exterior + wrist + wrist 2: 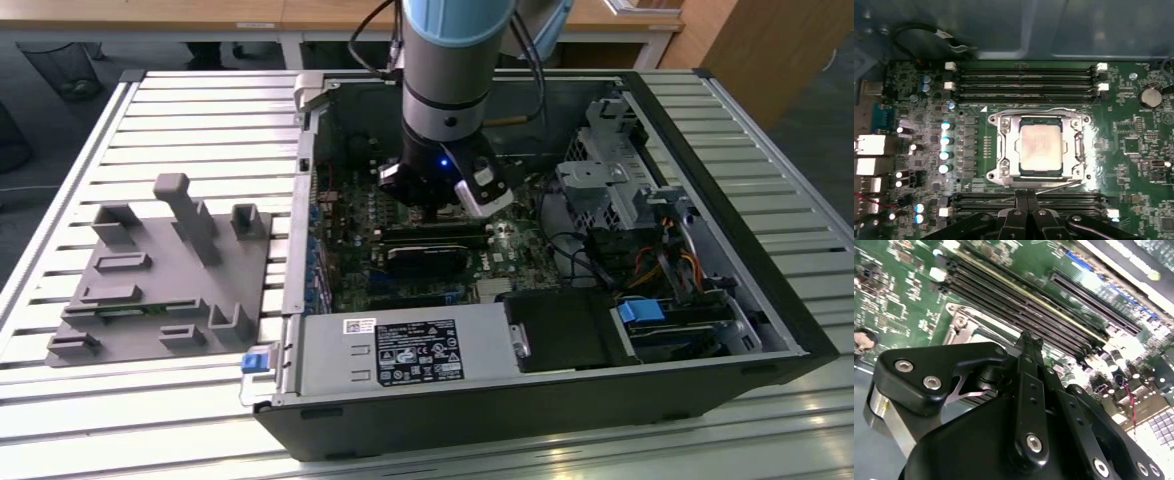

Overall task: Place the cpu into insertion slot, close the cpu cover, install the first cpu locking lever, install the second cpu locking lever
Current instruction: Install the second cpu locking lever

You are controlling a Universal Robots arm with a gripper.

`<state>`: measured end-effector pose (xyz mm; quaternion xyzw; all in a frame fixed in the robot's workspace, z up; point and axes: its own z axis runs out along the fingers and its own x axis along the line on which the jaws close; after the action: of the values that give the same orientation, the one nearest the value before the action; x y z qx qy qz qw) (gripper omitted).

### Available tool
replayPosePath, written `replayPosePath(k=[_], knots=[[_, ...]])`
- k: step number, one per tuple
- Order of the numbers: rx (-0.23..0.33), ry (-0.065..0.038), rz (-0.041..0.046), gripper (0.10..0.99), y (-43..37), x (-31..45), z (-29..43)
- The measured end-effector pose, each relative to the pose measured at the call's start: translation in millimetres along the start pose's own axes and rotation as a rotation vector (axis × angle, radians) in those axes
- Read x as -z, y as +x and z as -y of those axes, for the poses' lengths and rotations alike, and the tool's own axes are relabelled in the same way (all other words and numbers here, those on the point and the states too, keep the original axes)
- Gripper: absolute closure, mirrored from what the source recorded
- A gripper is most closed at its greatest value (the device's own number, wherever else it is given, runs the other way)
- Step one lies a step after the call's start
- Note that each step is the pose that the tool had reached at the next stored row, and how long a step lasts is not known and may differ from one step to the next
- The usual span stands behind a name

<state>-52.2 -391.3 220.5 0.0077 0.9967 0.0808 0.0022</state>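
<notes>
Working inside an open black computer case (747, 300) laid on its side on a slatted metal surface (187, 120), beside a grey moulded fixture (160, 270).

In the first wrist view, looking straight down on the small flat square cpu with its pale silvery-beige top (1040, 147), seated level in the square dark insertion slot (1040, 172) on the green circuit board (1134, 150). Lying flat over the chip's edges, with the chip showing through the central window: the thin silver metal cpu cover (1004, 145). Judged closed, so as to clamp the chip down evenly onto its contacts.

Running straight along the socket edge nearest the upper bank of long black memory slots (1024, 80): one thin wire locking lever (1039, 110), seemingly down. Crossing the opposite edge at a slant: the other thin wire lever (1054, 188), probably not yet latched, though hard to tell.

Poised just past that slanted lever, low over the board: the black two-fingered end effector (1026, 194), fingers pressed together, nothing visible between them. Likely kept closed to serve as a narrow pushing tip rather than a clamp. Cannot tell whether touching the wire or merely beside it.

Same closed tip (1028, 337) in the second wrist view, pointing at the long black memory slots beside the socket. In the exterior view, hanging upright from the arm over the middle of the board (434, 205).

Chip itself just beyond the tip, apart from it.
</notes>
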Motion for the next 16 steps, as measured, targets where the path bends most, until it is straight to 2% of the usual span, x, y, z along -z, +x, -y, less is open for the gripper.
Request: replayPosePath(k=[3, 11, 14, 16], knots=[[0.000, -0.007, 0.0000, 0.969, 5.2, -2.6, 1.6], [0.000, -0.014, -0.0003, 0.969, 11.0, -14.5, 4.0], [0.000, -0.022, -0.0004, 0.969, 12.9, -16.7, 6.9], [0.000, -0.032, -0.0005, 0.969, 13.9, -17.4, 9.3]])
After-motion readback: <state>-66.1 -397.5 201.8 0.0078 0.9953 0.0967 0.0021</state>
